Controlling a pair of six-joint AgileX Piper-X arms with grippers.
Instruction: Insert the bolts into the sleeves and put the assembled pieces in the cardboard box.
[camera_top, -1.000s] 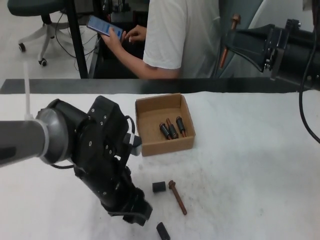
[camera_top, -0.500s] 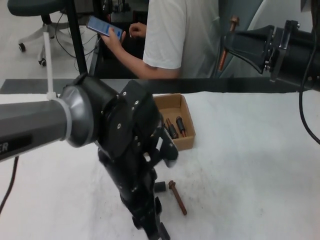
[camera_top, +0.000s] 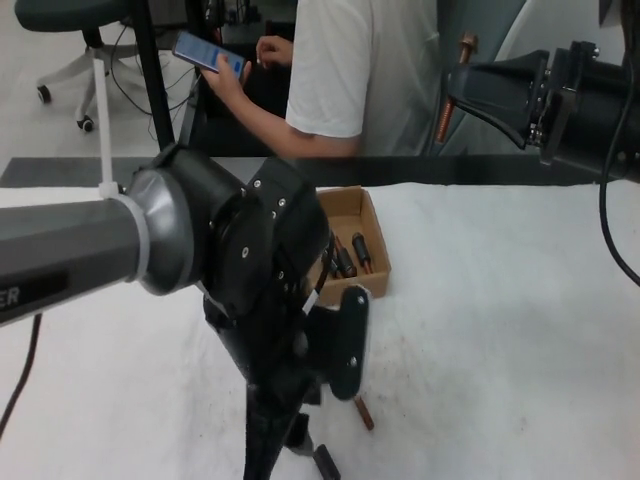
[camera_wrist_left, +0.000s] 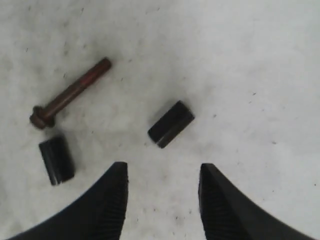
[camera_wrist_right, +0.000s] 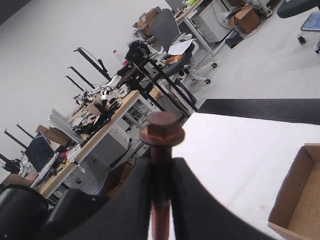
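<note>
Low over the white padded bench cover, the left gripper hangs with its two black fingers spread. A short black faceted sleeve lies untouched just beyond the gap, and a second black sleeve and a loose rusty-brown hex-head bolt lie off to one side. Behind that arm sits the open brown cardboard box holding three assembled pieces, and far right, well above the bench, the right gripper is clamped on the shank of an upright copper-coloured bolt.
</note>
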